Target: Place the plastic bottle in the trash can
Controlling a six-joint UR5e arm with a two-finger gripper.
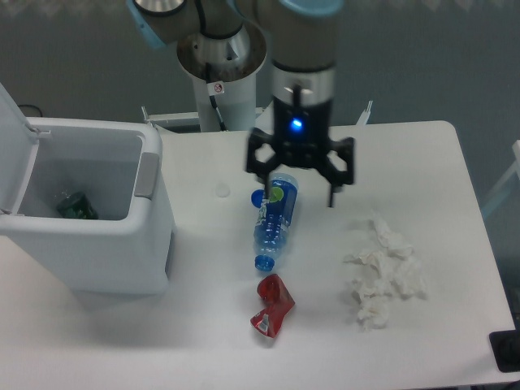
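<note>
Apparently done: plastic bottle (75, 205) lies inside trash can (97, 260)
Gripper (301, 185) hovers empty, fingers apart, over blue bottle (274, 219)

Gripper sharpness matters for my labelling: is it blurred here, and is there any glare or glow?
Fixed camera: the gripper is slightly soft at its finger edges; a blue light glows on its body; the blue bottle and red can look sharp; the table shows soft shadows, no harsh glare.

Count: 1 large white plastic trash can (97, 244) w/ 1 small green-label plastic bottle (75, 205) inside, 1 blue plastic bottle (275, 219), 1 crushed red can (272, 305), 1 crumpled white tissue pile (383, 272).
</note>
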